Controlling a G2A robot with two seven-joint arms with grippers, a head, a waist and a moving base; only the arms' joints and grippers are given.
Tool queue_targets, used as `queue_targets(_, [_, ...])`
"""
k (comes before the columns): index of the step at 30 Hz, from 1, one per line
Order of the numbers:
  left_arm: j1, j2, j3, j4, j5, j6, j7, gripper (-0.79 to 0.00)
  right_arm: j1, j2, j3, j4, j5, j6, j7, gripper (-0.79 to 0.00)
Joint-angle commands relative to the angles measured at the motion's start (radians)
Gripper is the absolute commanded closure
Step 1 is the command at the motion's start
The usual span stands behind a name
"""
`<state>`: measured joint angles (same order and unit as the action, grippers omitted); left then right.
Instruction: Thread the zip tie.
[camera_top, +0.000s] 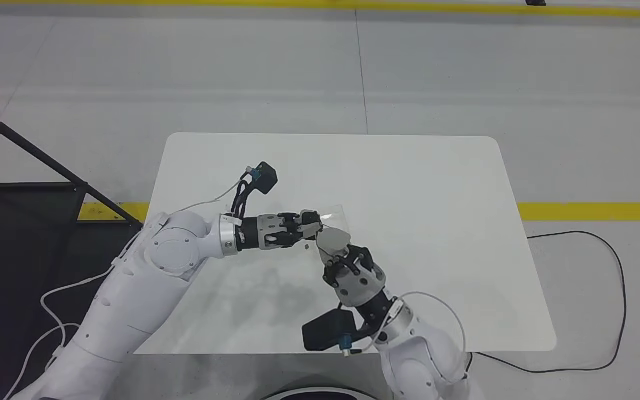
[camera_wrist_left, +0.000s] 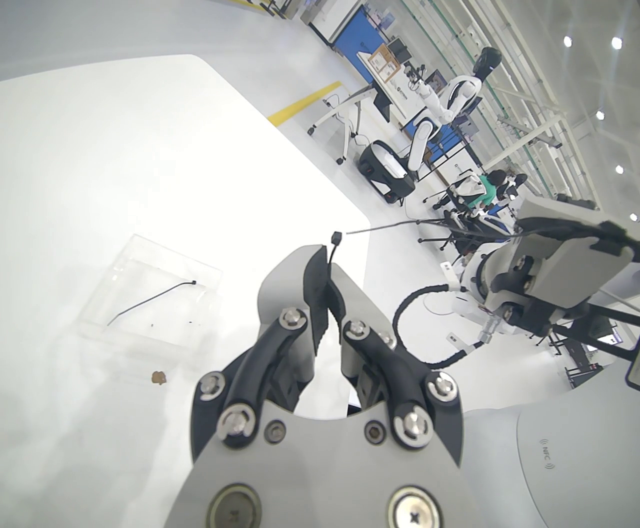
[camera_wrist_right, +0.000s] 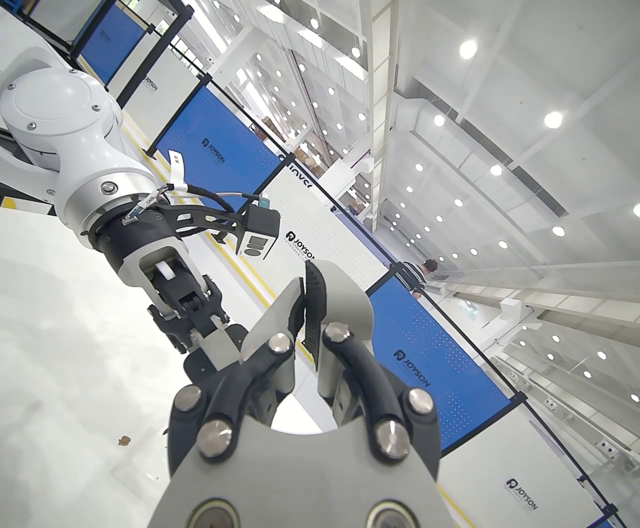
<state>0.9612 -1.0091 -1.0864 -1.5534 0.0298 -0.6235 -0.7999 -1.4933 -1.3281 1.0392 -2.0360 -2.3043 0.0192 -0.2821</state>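
Observation:
My left gripper (camera_wrist_left: 325, 265) is shut on a black zip tie, whose small square head (camera_wrist_left: 337, 235) pokes out past the fingertips. Another tie's thin tail (camera_wrist_left: 400, 227) runs from just beside the head across to my right gripper (camera_wrist_left: 522, 234), which is shut on it. The tail's tip sits a hair's width from the head. In the top view the left gripper (camera_top: 305, 227) and right gripper (camera_top: 328, 243) meet above the middle of the white table (camera_top: 440, 190). The right wrist view has the right gripper (camera_wrist_right: 306, 287) with its pads pressed together, close to the left gripper (camera_wrist_right: 200, 320).
A shallow clear tray (camera_wrist_left: 125, 265) lies flat on the table beside the grippers, with a third black zip tie (camera_wrist_left: 150, 300) in it. A small brown crumb (camera_wrist_left: 159, 378) lies near the tray. The table's far and right parts offer free room.

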Motion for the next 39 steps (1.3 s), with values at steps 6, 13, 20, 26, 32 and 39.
queue_targets(6, [0.0, 0.0, 0.0, 0.0, 0.0, 0.0, 0.0, 0.0, 0.004, 0.001, -0.002, 0.003, 0.002, -0.007, 0.008, 0.0])
queue_targets(13, [0.0, 0.0, 0.0, 0.0, 0.0, 0.0, 0.0, 0.0, -0.001, 0.003, -0.003, 0.0, -0.001, 0.009, -0.008, 0.0])
queue_targets(20, [0.0, 0.0, 0.0, 0.0, 0.0, 0.0, 0.0, 0.0, 0.0, 0.005, -0.004, 0.003, -0.007, -0.005, 0.0, 0.0])
queue_targets(26, [0.0, 0.0, 0.0, 0.0, 0.0, 0.0, 0.0, 0.0, 0.006, 0.005, -0.009, 0.005, -0.008, -0.007, 0.01, 0.0])
queue_targets(32, [0.0, 0.0, 0.0, 0.0, 0.0, 0.0, 0.0, 0.0, 0.008, 0.005, -0.01, 0.007, -0.004, -0.001, 0.011, 0.0])
queue_targets(39, [0.0, 0.0, 0.0, 0.0, 0.0, 0.0, 0.0, 0.0, 0.012, 0.006, -0.013, 0.007, -0.003, 0.002, 0.01, 0.0])
